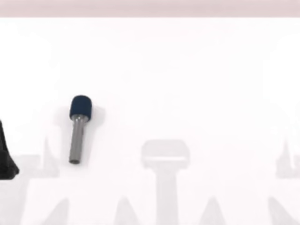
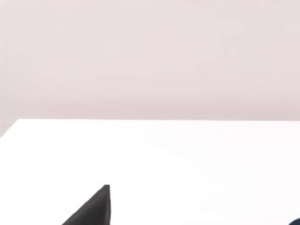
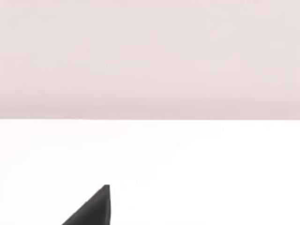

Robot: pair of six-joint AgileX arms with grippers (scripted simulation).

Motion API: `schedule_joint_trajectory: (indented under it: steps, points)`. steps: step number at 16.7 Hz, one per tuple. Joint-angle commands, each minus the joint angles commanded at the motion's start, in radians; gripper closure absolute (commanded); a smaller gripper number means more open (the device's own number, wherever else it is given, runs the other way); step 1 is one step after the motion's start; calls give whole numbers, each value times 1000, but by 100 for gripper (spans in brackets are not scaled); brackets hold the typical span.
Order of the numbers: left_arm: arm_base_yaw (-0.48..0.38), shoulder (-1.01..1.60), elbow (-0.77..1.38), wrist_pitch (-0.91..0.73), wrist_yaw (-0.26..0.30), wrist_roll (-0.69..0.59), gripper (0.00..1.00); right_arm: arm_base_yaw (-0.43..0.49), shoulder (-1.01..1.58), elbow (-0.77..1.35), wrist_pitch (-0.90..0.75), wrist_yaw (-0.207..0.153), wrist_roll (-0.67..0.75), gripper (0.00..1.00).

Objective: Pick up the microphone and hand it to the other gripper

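The small microphone, a slim grey metal handle topped by a rounded dark blue foam head, is seen lying flat and untouched on the white counter, just beside the black left claw at the top view's left edge, handle end nearer the claw; nothing is grasped. Whether either claw is released or clenched cannot be told. The right claw is shown only in its wrist view. Pickup and handover are judged still to be done
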Motion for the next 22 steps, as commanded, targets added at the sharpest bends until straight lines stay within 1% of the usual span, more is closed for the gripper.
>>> schedule_joint_trajectory:
  steps: [4,8,11,18,22]
  points:
    - [-9,32,31,-23,2,-8,0,0,0,0,0,0,0,0]
    - [-52,223,194,-146,5,-50,0,0,0,0,0,0,0,0]
    - [-98,474,367,-287,7,-95,0,0,0,0,0,0,0,0]
    - [-223,1193,801,-662,16,-207,0,0,0,0,0,0,0,0]
    - [-284,1488,1012,-829,23,-260,0,0,0,0,0,0,0,0]
